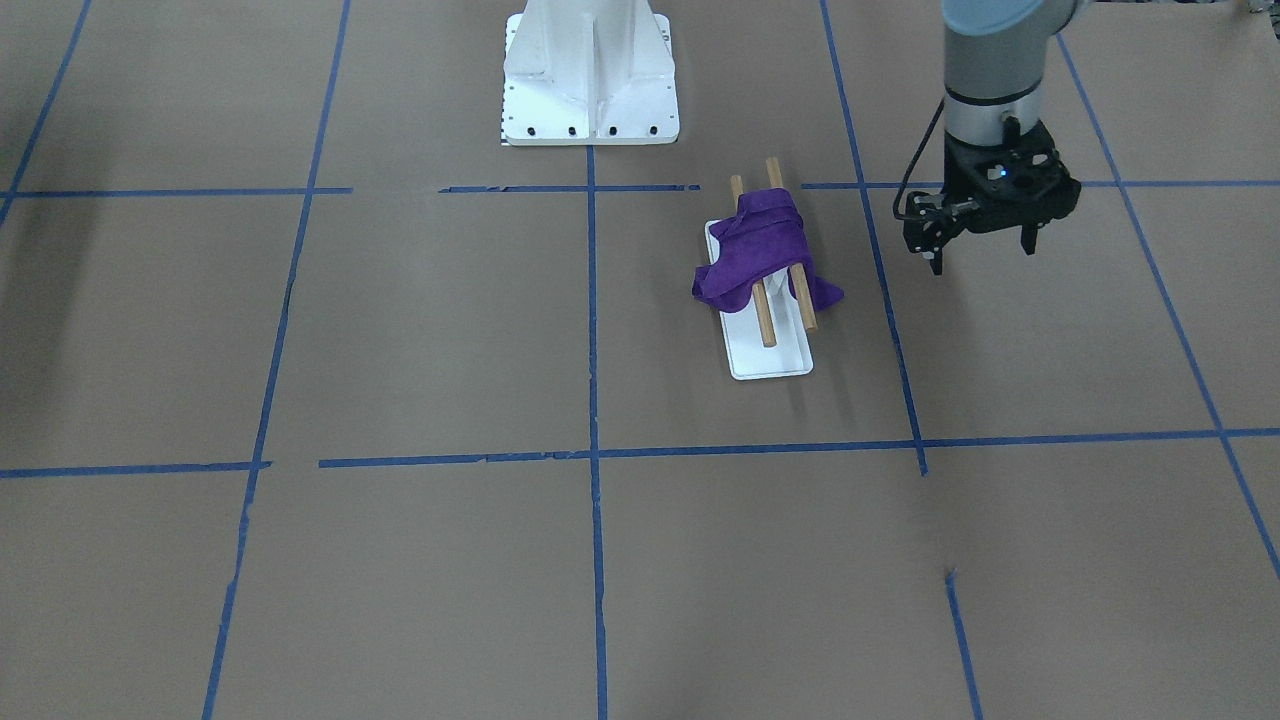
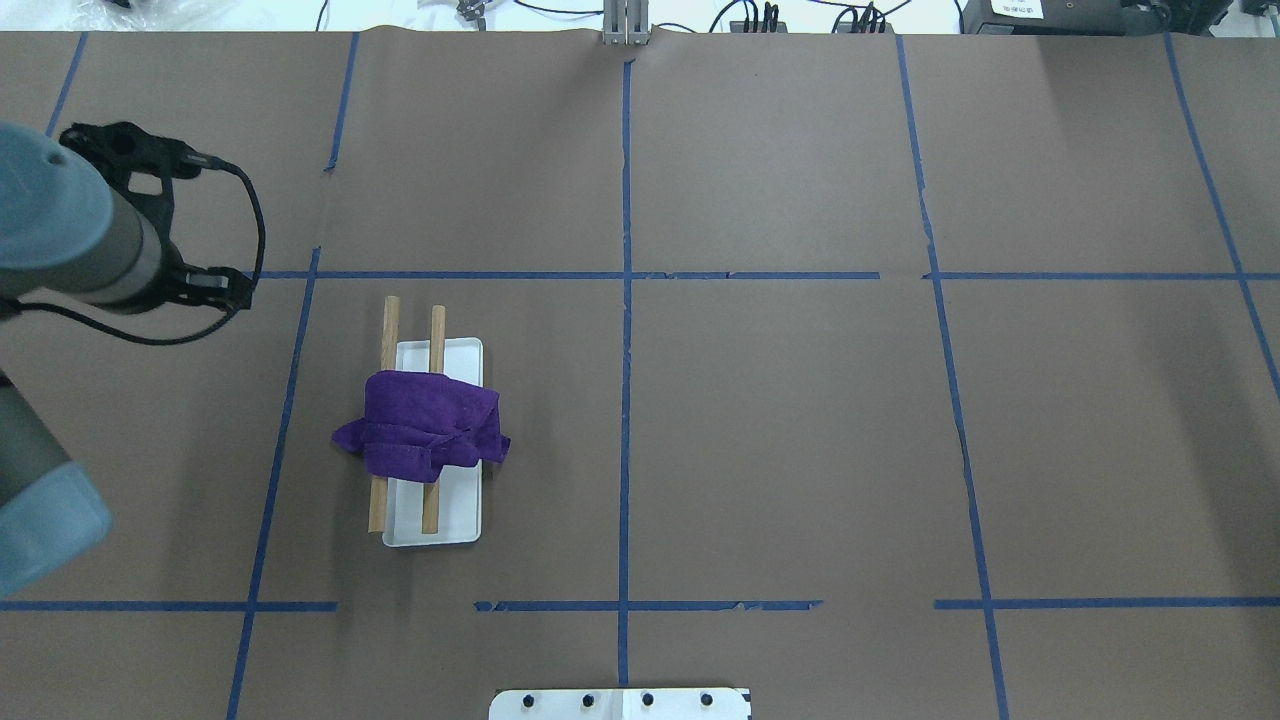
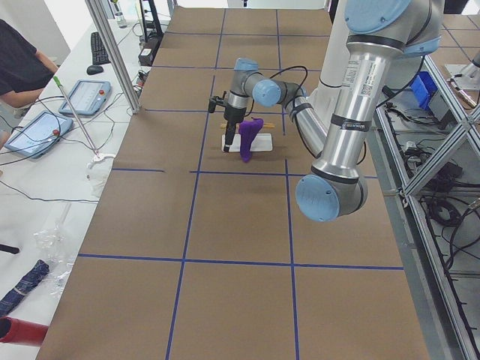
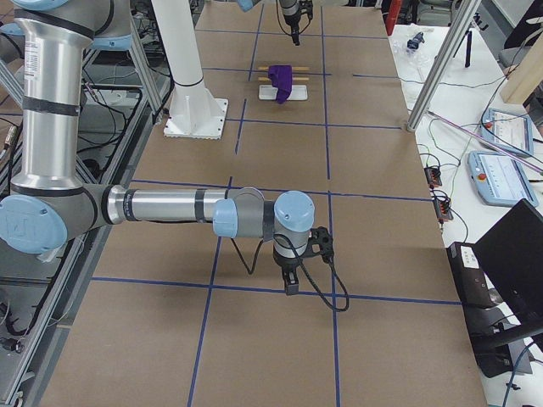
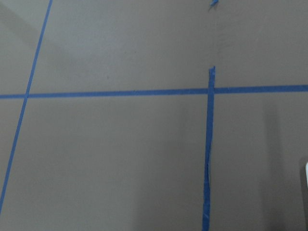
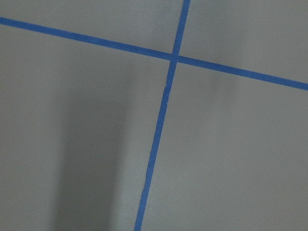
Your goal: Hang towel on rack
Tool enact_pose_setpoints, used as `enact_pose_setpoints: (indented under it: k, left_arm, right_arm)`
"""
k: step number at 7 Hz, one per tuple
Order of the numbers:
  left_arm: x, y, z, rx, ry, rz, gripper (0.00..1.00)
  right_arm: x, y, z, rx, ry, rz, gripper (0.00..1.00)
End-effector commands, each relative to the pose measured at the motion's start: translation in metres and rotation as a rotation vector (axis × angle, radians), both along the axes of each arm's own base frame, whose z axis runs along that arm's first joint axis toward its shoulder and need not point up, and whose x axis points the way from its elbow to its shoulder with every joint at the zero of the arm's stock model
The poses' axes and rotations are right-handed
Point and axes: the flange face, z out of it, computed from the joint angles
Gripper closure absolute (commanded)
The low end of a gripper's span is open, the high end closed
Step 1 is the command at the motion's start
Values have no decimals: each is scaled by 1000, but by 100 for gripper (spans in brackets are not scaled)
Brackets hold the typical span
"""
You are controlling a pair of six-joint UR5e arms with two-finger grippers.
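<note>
Towel: crumpled purple cloth towel (image 1: 760,250), draped across both light-brown wooden rods of the white-tray rack (image 1: 775,362).
Left arm: upright beside the rack; black two-finger left gripper (image 1: 982,258) points down, fingers spread, empty.
Right arm: stretched low, well apart from the rack; the right gripper (image 4: 291,284) is spread.

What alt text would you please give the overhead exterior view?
A purple towel lies draped across both wooden rods of a small white-based rack on a brown, blue-taped table. The left gripper hangs open and empty at upper left.
</note>
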Motion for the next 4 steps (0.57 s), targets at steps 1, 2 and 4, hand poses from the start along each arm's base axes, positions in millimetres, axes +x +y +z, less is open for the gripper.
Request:
enact_pose_setpoints:
  k: [1,2,4]
  left_arm:
    - [-76,-63,30,27,72,109,0]
    - [-118,-82,49,7,111,154,0]
    - [-216,-97,128,-62,158,198,0]
  right_arm:
    - [-2,-1,-3,-2,-34,3,0]
    - [-3,-1,-3,-3,-46,2,0]
    - [-3,-1,-2,-8,-44,4,0]
